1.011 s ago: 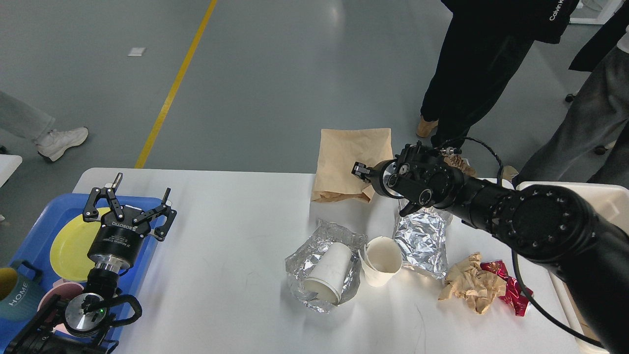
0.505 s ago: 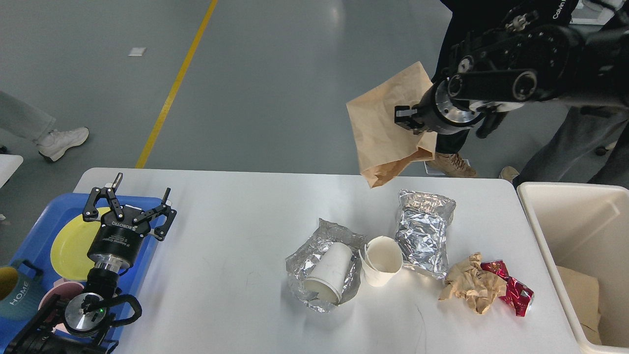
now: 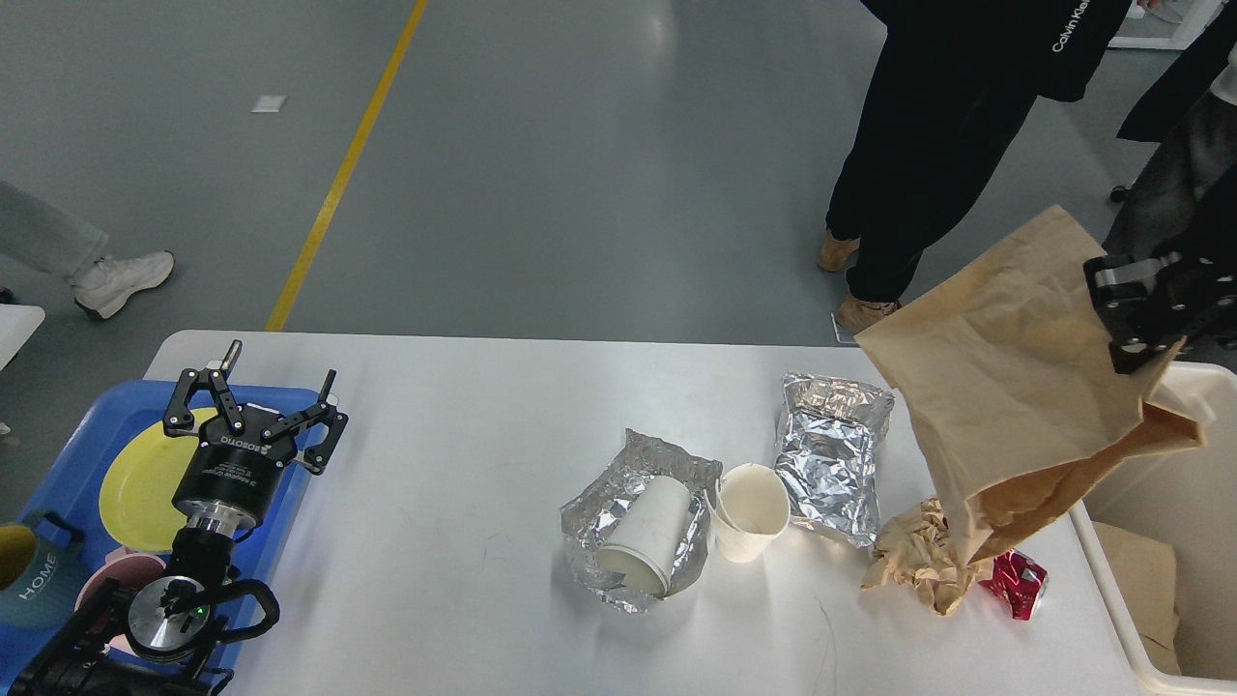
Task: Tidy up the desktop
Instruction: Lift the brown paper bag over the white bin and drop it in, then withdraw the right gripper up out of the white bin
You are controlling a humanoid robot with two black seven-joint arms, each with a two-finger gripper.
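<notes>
A brown paper bag (image 3: 1024, 387) is being held aloft at the right edge of the view by the right gripper (image 3: 1140, 319), whose fingers are being pressed onto the bag's upper right side; the bag is being hung tilted, partly over the right end of the desktop (image 3: 435, 503) and partly over the cream bin (image 3: 1160, 541) standing just beside it. The left gripper (image 3: 253, 394) is being kept spread wide and empty above the blue tray (image 3: 77, 454), in which a yellow plate (image 3: 135, 483) is lying. The desktop is filling the lower middle of the view; on it a paper cup (image 3: 646, 534) is lying on its side on crumpled foil (image 3: 589, 527), a second paper cup (image 3: 749, 512) is being leaned just beside it, and a foil pouch (image 3: 831, 459), crumpled brown paper (image 3: 908, 565) and a red wrapper (image 3: 1015, 585) are lying toward the right end.
</notes>
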